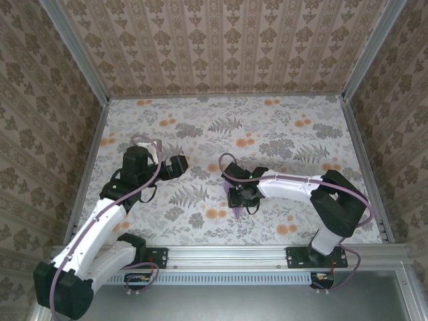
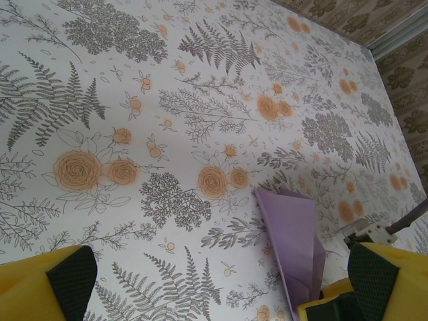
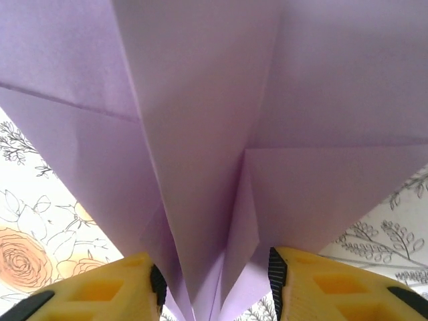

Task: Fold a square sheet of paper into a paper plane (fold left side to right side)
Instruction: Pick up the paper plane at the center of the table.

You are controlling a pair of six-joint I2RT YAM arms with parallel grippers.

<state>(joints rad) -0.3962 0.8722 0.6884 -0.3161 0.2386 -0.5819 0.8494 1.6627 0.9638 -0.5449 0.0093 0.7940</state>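
The paper plane (image 3: pixel 200 134) is pale lilac, folded to a narrow dart with a centre crease. In the right wrist view its layers fan out between my right gripper (image 3: pixel 215 281) pads, which are closing on it from both sides. From above, its pointed tip (image 1: pixel 239 212) pokes out below the right gripper (image 1: pixel 242 195) near the table's middle. In the left wrist view the plane (image 2: pixel 294 234) stands tilted above the cloth at lower right. My left gripper (image 1: pixel 179 163) is open and holds nothing, a short way left of the plane; its fingers (image 2: pixel 67 281) frame bare cloth.
The table (image 1: pixel 281 127) wears a cloth printed with grey ferns and orange flowers. Patterned walls with metal rails (image 1: pixel 90 167) close off the left, back and right sides. The arm bases sit on a rail (image 1: pixel 227 256) at the near edge.
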